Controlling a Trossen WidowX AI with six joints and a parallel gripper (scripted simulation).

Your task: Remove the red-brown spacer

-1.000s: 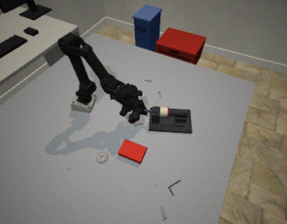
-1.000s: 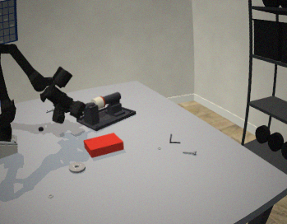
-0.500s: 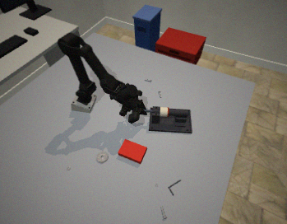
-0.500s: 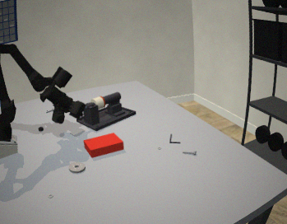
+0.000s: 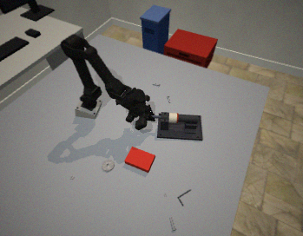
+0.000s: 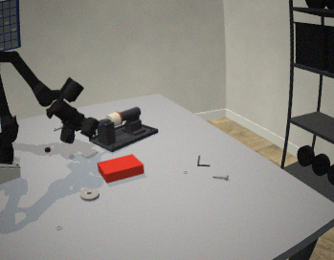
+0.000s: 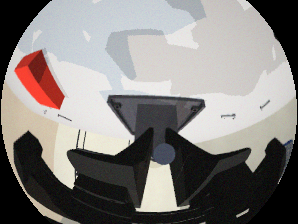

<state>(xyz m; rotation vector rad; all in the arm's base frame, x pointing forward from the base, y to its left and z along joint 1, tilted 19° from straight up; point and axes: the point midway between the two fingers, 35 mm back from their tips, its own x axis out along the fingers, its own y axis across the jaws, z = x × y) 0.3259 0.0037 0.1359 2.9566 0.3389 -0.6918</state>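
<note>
Tool (image 5: 151,116), frame centre, clamped on shaft (image 5: 158,116) end; white and red-brown spacers (image 5: 173,116) on shaft beside housing (image 5: 187,120).

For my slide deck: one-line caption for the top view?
Gripper shut on the shaft end, both spacers on the shaft.
</note>
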